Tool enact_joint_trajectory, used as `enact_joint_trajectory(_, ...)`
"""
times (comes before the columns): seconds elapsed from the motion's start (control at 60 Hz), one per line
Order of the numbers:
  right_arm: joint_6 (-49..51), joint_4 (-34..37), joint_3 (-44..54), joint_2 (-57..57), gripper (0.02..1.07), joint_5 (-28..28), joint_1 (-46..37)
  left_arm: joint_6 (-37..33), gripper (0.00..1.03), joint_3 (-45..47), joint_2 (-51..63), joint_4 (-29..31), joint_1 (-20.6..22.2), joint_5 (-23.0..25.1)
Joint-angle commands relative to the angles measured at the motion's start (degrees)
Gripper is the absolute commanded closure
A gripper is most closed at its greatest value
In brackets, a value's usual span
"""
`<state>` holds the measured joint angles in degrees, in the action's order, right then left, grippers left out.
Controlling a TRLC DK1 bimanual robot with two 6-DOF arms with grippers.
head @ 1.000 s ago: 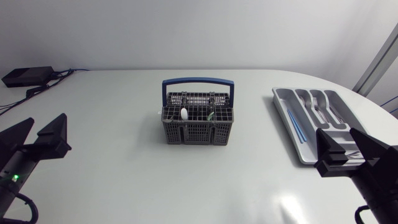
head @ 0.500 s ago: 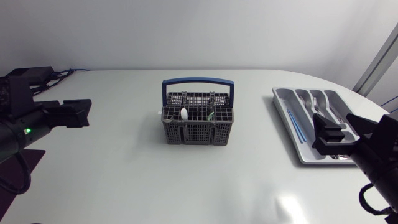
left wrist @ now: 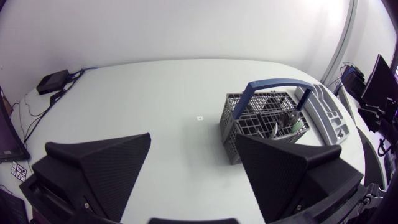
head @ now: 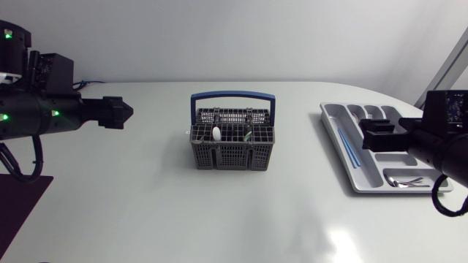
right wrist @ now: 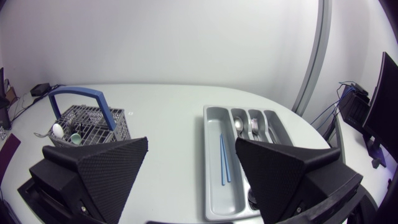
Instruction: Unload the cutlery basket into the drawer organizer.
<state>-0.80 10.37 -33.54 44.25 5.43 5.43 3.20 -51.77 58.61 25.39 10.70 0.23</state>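
The grey cutlery basket with its blue handle stands mid-table, and a white utensil and a green-tipped piece stick up in it. At the right lies the grey drawer organizer, holding blue sticks, forks and spoons. My left gripper hangs open well left of the basket, pointing at it. My right gripper is open above the organizer. The left wrist view has the basket ahead of the open gripper. The right wrist view has the organizer ahead of the open gripper.
A black box with cables sits at the table's back left corner. A dark mat lies at the front left edge. Bare white tabletop surrounds the basket on all sides.
Both arms have moved from the front corners. The left gripper swung back and turned toward the basket. The right gripper moved back over the organizer. Basket and organizer stayed put.
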Motion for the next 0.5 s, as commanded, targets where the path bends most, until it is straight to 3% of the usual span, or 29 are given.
enact_joint_trajectory(0.0, 1.50, 2.90, -3.55, 3.56, 0.06, 0.28, 0.63, 0.40, 0.09, -3.69, 2.30, 1.77, 0.38, 1.97)
enact_joint_trajectory(0.283, 3.00, 9.49, -9.79, 10.68, 0.06, -1.30, 3.36, 0.40, 0.09, -10.11, 8.89, 6.52, 3.01, 5.04)
enact_joint_trajectory(0.483, 3.00, 11.87, -10.93, 11.82, 0.06, -8.68, 3.71, 1.37, 0.12, -14.68, 13.72, 10.74, 7.32, 5.13)
